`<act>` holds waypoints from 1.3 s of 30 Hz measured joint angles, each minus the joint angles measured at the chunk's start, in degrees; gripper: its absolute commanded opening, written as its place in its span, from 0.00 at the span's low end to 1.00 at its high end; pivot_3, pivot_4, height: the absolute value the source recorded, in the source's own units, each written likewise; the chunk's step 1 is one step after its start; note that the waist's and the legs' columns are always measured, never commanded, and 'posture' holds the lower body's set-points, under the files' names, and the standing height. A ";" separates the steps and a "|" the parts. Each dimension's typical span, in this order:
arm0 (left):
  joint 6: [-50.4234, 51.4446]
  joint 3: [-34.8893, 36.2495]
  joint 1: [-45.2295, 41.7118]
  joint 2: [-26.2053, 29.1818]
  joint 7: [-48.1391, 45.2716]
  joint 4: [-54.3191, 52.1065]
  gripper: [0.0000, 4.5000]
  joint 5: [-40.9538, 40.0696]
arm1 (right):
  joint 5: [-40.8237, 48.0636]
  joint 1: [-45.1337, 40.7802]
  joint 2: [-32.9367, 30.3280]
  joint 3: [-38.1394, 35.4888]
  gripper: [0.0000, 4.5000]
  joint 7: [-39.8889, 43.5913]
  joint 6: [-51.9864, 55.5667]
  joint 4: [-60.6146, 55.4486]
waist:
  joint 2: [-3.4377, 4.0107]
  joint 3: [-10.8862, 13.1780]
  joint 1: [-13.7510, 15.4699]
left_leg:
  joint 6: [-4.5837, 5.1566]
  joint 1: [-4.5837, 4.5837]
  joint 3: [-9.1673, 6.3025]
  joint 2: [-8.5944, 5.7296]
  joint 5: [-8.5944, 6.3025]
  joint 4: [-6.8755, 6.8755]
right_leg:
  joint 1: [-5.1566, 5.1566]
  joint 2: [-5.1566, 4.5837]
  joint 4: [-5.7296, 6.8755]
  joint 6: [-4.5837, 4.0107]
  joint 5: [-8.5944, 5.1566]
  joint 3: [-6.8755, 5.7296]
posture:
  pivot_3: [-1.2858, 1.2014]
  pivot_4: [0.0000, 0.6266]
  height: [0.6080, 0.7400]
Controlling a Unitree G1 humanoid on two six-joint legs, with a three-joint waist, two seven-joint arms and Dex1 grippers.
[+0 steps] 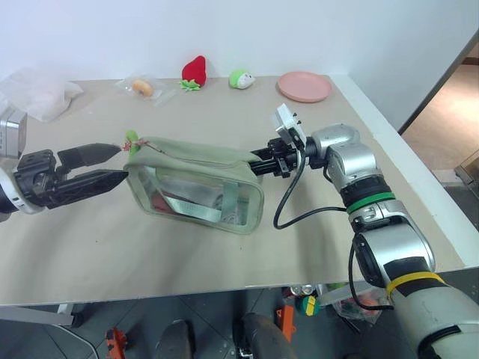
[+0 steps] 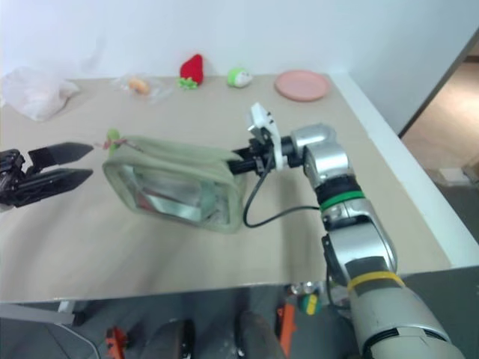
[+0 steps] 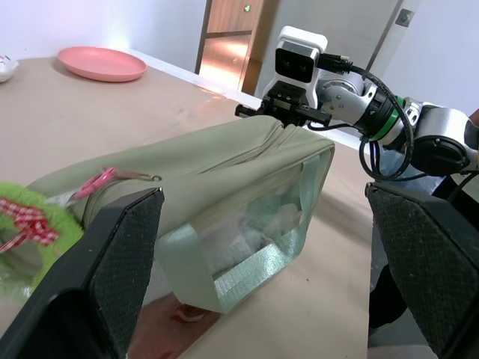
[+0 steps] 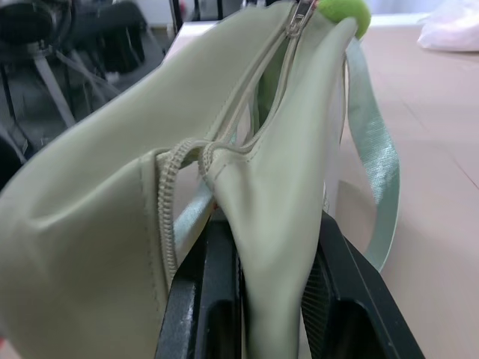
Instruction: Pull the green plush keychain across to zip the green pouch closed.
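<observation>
- My right gripper is pinching the green pouch fabric at its end, mid-table.
- My left gripper, fingers wide apart, sits beside the green plush keychain at the pouch's other end.

No legible txt, labels, brand marks, nos. or signs in any view. Checked the green pouch: plain fabric, clear window, no print. Small green lit sign above the doorway beyond the pouch in left wrist view: too small to read.
</observation>
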 measured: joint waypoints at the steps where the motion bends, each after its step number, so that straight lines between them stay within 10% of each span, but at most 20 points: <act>1: 0.00 0.00 0.00 0.00 0.00 0.02 1.00 0.00 | 0.13 -0.28 -0.03 0.58 0.22 0.03 -0.49 0.29 | 0.00 0.00 0.01 | 0.00 0.00 -0.01 0.01 0.00 0.00 | 0.01 -0.01 0.00 0.00 0.00 0.00 | 0.52 0.24 1.00; 30: 0.03 -0.60 -0.72 0.32 -1.12 1.82 1.00 0.68 | 2.82 2.67 -11.65 0.59 0.27 0.08 0.53 -1.33 | 0.00 0.00 0.08 | -0.01 -0.03 0.00 -0.03 0.00 0.00 | 0.01 -0.12 -0.01 0.06 -0.04 -0.03 | 0.52 0.24 1.00; 39: -0.16 -1.01 1.40 0.28 -1.53 1.22 1.00 1.50 | 15.00 20.76 -22.99 -11.06 0.27 -3.53 18.43 -34.59 | 0.03 0.02 0.06 | -0.16 0.07 -0.04 -0.01 -0.10 -0.02 | 0.05 -0.14 -0.02 0.18 -0.15 0.03 | 0.52 0.24 1.00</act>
